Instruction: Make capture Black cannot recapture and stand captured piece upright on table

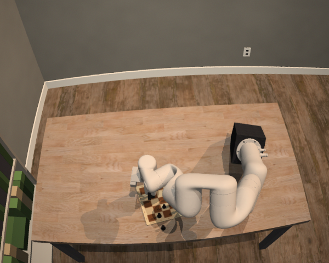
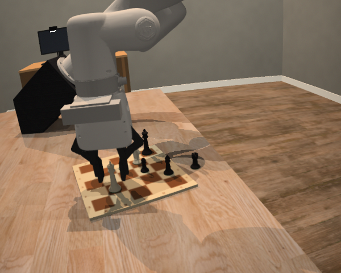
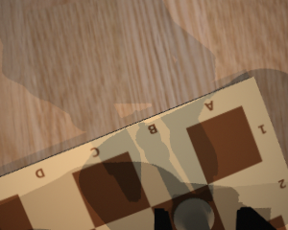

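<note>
A small chessboard (image 2: pixel 135 183) lies near the table's front edge, and its A to D edge shows in the wrist view (image 3: pixel 149 158). My gripper (image 2: pixel 112 177) is low over the board and open. Its two dark fingers stand on either side of a tall white piece (image 2: pixel 113 179), whose pale round top shows between the fingertips in the wrist view (image 3: pixel 194 216). I see no grip on it. A smaller white piece (image 2: pixel 136 157) stands behind. A tall black piece (image 2: pixel 145 142), a black pawn (image 2: pixel 144 165) and a black bishop (image 2: pixel 167 165) stand on the board. A black rook (image 2: pixel 195 161) stands upright on the table beside the board.
The arm's black base box (image 1: pixel 247 141) sits at the table's right. My own arm (image 1: pixel 204 195) arches over the board's right side. The table's front edge (image 1: pixel 170 240) runs close to the board and the rook (image 1: pixel 163 227). A shelf (image 1: pixel 9 204) stands off the table at the left.
</note>
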